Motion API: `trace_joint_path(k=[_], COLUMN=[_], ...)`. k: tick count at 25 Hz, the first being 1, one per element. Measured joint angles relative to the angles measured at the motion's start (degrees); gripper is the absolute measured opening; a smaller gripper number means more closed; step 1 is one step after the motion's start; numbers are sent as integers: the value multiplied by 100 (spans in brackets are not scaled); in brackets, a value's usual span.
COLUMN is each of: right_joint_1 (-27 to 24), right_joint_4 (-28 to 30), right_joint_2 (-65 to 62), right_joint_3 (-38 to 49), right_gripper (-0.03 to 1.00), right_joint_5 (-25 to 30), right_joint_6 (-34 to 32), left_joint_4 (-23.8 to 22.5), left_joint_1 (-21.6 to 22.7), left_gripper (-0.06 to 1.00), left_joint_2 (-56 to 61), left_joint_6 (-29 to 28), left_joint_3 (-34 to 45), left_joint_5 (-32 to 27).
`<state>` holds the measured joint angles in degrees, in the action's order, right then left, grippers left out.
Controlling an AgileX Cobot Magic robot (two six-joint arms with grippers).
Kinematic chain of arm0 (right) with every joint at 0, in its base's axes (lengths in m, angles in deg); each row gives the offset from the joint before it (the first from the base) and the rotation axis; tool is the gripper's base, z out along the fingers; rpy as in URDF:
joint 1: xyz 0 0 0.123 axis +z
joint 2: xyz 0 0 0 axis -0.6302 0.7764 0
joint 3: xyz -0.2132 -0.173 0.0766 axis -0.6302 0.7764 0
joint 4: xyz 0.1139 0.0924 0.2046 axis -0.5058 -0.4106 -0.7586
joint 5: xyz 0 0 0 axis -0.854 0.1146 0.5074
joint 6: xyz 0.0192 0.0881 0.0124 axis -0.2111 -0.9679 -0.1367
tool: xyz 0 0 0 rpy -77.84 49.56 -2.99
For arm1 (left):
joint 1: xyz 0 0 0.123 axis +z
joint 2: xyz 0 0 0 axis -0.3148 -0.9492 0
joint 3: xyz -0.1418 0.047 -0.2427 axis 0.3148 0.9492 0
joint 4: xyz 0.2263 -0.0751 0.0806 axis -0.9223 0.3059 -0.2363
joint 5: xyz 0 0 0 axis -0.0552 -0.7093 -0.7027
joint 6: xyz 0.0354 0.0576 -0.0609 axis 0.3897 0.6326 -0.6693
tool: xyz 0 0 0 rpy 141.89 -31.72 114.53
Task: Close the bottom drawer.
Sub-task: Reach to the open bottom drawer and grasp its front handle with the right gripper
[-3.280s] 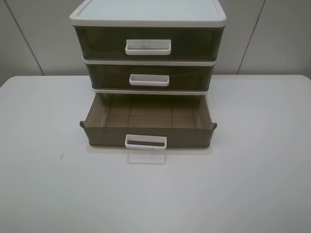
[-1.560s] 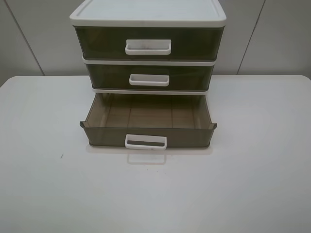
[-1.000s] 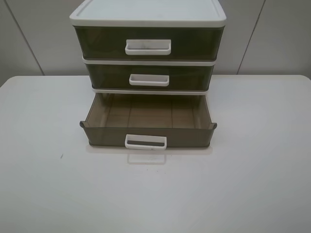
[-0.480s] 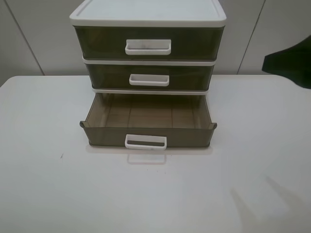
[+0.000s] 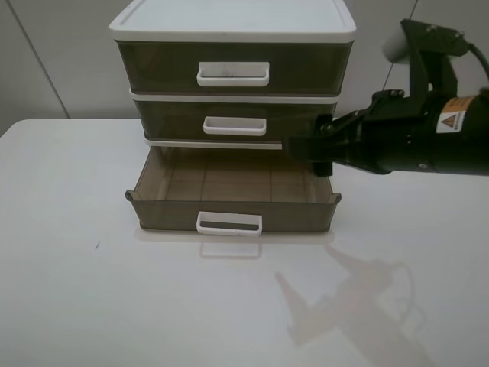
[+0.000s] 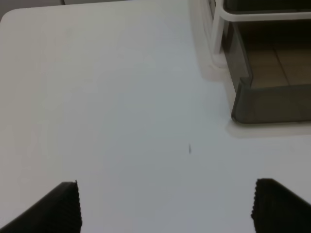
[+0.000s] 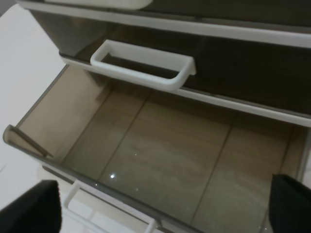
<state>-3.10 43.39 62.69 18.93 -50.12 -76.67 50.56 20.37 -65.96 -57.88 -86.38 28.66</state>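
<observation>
Exterior high: bottom drawer [image 5: 229, 215] stands pulled well out of the white unit [image 5: 233, 23], handle [image 5: 229, 223] on the side away from the unit. Right gripper [image 5: 299, 147] hangs over the tray's rear right, close against the unit. The front panel lies outward and below it, and the closing push runs toward the unit. Left arm not seen. Left wrist: left gripper [image 6: 167, 208] spread wide, empty, well off the drawer's left front corner, so the right is nearer. Right wrist: fingers [image 7: 34, 208] wide apart, nothing held; here too does the tray floor show.

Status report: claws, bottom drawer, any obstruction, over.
Left claw open, over table. Right claw open, empty, above the bottom drawer. Drawer pulled out, empty inside. Nothing seen blocking it.
</observation>
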Motion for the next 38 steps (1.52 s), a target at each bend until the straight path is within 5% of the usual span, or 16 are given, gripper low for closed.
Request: trace_joint_path(k=[3,10,17,23,38], right_joint_1=[444,1151,1177,1177,1177], right_joint_4=[5,-366,-328,777,1094], right_joint_2=[415,1047,1916,3037,4418], right_joint_3=[82,979,1799,1952,1000], right_gripper=[62,10,3,2,2], right_joint_5=[-480,-2624,-5072,-6882,-7121], right_joint_6=[0,14,282,324,327], left_joint_4=[0,0,0,0,0], left_joint_1=[0,0,0,0,0], left_gripper=[72,72,72,72,72], left_joint_2=[0,0,0,0,0], left_joint_6=[0,0,0,0,0], left_joint_3=[0,0,0,0,0], left_joint_5=[0,0,0,0,0])
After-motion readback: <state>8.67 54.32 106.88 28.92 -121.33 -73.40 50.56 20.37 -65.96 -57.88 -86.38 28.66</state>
